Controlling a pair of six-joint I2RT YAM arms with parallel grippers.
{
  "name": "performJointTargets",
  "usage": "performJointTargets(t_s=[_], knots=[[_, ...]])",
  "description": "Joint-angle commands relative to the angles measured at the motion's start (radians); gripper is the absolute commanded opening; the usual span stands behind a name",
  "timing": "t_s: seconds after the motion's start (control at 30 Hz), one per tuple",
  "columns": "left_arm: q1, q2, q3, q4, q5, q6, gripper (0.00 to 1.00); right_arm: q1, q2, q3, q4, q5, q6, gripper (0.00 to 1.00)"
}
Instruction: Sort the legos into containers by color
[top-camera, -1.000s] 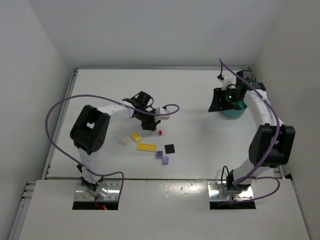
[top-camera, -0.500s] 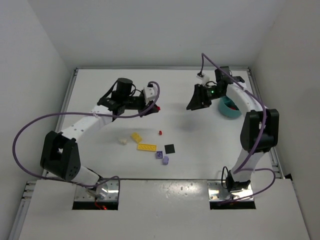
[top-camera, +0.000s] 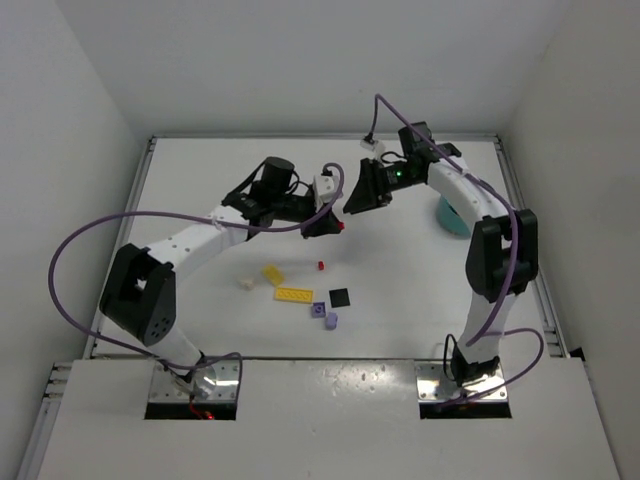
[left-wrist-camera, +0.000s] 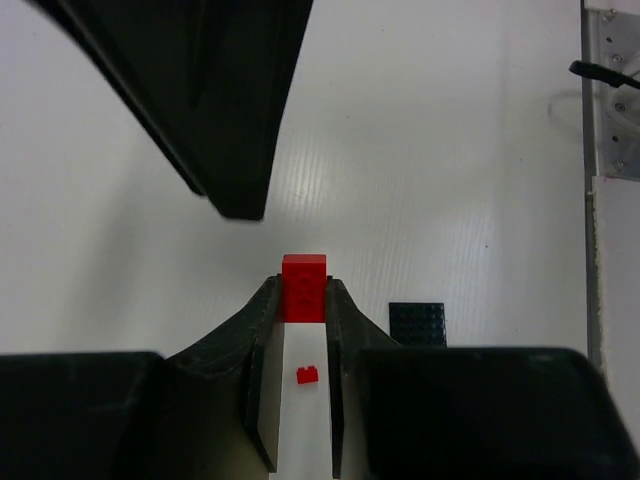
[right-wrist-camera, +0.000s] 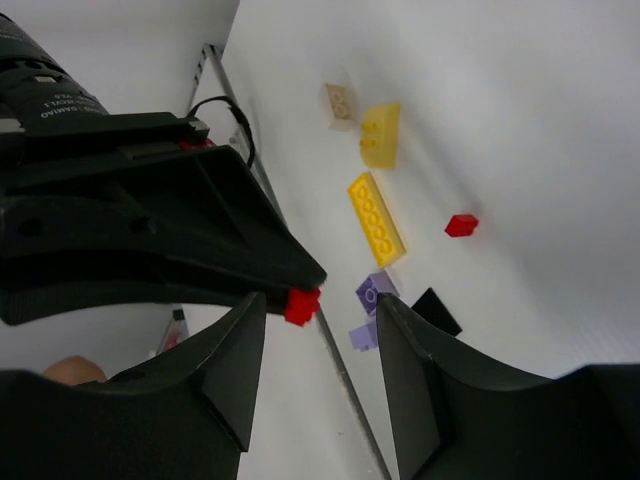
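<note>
My left gripper (top-camera: 333, 224) is shut on a red brick (top-camera: 341, 227) and holds it above the table's middle; in the left wrist view the brick (left-wrist-camera: 303, 275) is pinched at the fingertips. My right gripper (top-camera: 352, 199) is open and empty, just right of that brick, its jaws facing it (right-wrist-camera: 300, 305). On the table lie a tiny red brick (top-camera: 321, 265), a yellow brick (top-camera: 272, 273), a yellow plate (top-camera: 293, 294), a cream brick (top-camera: 245, 283), a black plate (top-camera: 340, 297) and two lavender bricks (top-camera: 318, 309). The teal bowl (top-camera: 447, 216) is partly hidden behind the right arm.
White walls close the table at the back and both sides. The right arm's forearm (top-camera: 470, 195) stretches over the bowl. Purple cables (top-camera: 85, 250) loop beside both arms. Metal base plates (top-camera: 195, 385) sit at the near edge.
My left gripper has swung right with the red brick. My right gripper has moved left, away from the bowl, until the two grippers nearly meet.
</note>
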Motion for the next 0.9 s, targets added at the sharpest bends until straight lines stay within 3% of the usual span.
performJointTargets(t_s=[0.0,0.87], knots=[[-0.016,0.017,0.048,0.045,-0.003,-0.017,0.03,0.043,0.01,0.01,0.04,-0.038,0.022,0.49],[-0.026,-0.002,0.042,0.054,-0.106,0.003,0.03,0.106,-0.029,-0.062,0.05,-0.016,0.022,0.49]])
